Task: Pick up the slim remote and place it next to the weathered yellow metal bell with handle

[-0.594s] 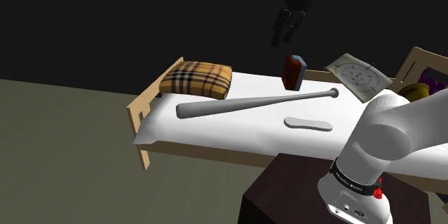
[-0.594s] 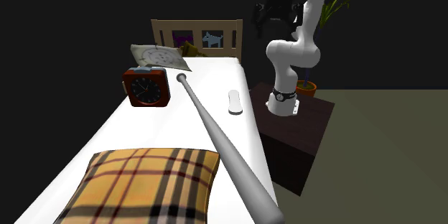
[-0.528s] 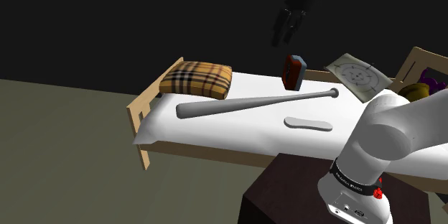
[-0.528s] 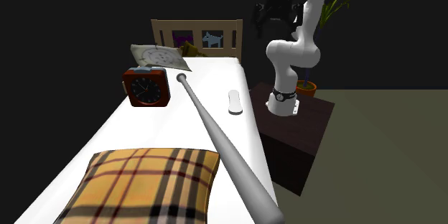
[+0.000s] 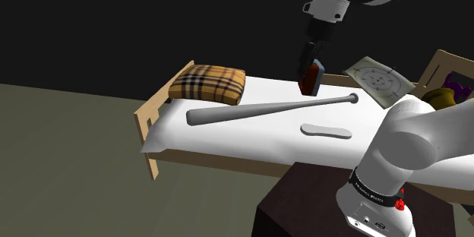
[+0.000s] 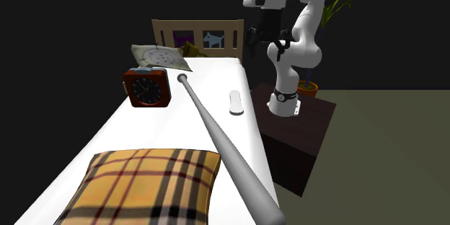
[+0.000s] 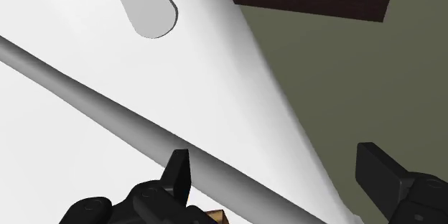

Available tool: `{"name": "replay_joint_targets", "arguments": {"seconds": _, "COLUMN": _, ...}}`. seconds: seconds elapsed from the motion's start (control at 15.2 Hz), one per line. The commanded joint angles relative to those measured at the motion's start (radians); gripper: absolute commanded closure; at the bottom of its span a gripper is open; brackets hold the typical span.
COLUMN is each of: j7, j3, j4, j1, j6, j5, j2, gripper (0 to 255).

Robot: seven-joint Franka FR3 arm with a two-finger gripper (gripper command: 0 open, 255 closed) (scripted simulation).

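Hovers above bat with gripper spread, nothing pinched. Needs remote, flat on bed just beside bat, near knob end, untouched. Could clip bat if lowered off-line, rolling it onto remote. Could lose thin remote if closed too shallow.

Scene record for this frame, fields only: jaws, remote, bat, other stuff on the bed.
jaws: open, empty, above the bat
remote: grey, flat on the bed, near its stand-side edge, not held
bat: grey, lengthwise on the bed, between remote and clock
clock: red, upright
plaid pillow: foot end
patterned pillow: near the headboard
task state: remote not yet picked up
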Motion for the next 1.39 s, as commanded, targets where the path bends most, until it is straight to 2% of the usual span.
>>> {"name": "replay_joint_targets", "arguments": {"seconds": 0.0, "j7": -0.057, "j3": -0.031, "j4": -0.055, "j1": -0.003, "j6": 0.022, "j5": -0.029, "j2": -0.011, "gripper": 0}}
{"name": "replay_joint_targets", "arguments": {"seconds": 0.4, "j7": -0.213, "j3": -0.123, "j4": -0.207, "j1": -0.029, "j6": 0.095, "j5": -0.128, "j2": -0.029, "gripper": 0}}
{"name": "replay_joint_targets", "arguments": {"seconds": 0.73, "j7": -0.348, "j3": -0.212, "j4": -0.309, "j1": -0.070, "j6": 0.177, "j5": -0.234, "j2": -0.003, "gripper": 0}}
{"name": "replay_joint_targets", "arguments": {"seconds": 1.06, "j7": -0.482, "j3": -0.312, "j4": -0.381, "j1": -0.127, "j6": 0.292, "j5": -0.362, "j2": 0.079, "gripper": 0}}
{"name": "replay_joint_targets", "arguments": {"seconds": 1.32, "j7": -0.583, "j3": -0.396, "j4": -0.411, "j1": -0.175, "j6": 0.414, "j5": -0.474, "j2": 0.196, "gripper": 0}}
